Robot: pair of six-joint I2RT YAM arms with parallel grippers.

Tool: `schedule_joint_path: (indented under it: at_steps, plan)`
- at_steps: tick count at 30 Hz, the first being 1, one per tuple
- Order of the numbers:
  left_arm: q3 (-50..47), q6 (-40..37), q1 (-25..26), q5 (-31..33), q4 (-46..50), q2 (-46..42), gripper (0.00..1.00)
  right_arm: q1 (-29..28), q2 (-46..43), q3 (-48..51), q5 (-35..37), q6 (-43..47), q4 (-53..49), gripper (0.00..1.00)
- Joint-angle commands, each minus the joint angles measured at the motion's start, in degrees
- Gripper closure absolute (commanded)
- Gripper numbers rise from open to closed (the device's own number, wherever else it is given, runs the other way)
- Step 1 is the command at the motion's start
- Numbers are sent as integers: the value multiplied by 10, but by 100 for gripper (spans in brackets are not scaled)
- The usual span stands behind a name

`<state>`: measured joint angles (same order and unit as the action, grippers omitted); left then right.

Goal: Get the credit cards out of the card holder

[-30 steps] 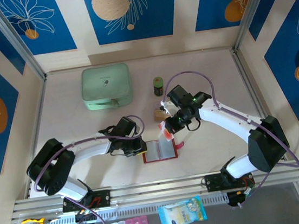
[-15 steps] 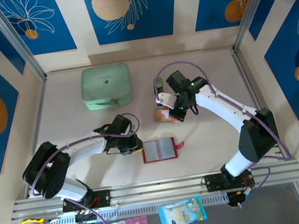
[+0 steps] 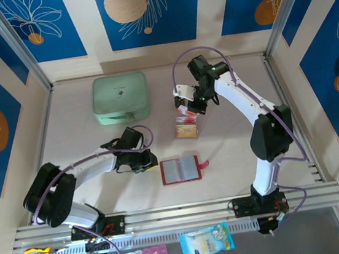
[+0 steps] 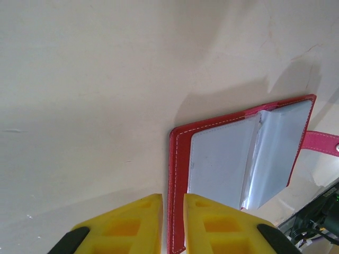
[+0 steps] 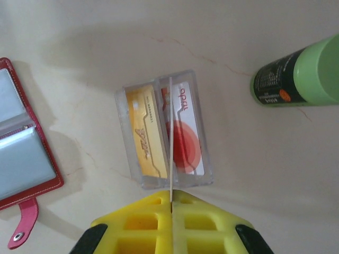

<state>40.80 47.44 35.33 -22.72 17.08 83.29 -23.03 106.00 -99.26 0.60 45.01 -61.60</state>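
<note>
pale table (image 5: 79,42): clear tray (image 5: 123,127) holds yellow and red credit cards (image 5: 144,132)

Card holder (image 3: 181,169): dark red booklet wallet, lying open and flat near the table's front edge, clear sleeves facing up (pink snap tab sticking out to one side).
Yellow-orange card (image 5: 143,132): flat in the clear tray (image 5: 153,182).
White-and-red card (image 5: 186,135): flat beside it, same tray.
Held card (image 5: 171,132): seen edge-on over the tray, pinched by the right gripper (image 5: 171,197).
</note>
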Motion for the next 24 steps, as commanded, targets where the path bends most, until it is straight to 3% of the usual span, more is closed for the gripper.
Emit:
schedule_joint_path:
  at_steps: [1,24]
  plan:
    - [12,-18,-13,-18,23,-14,83,9,35,-38,-38,25,-42,100]
    - [-15,-20,-43,-20,40,-54,82,16,153,-83,-36,51,-53,100]
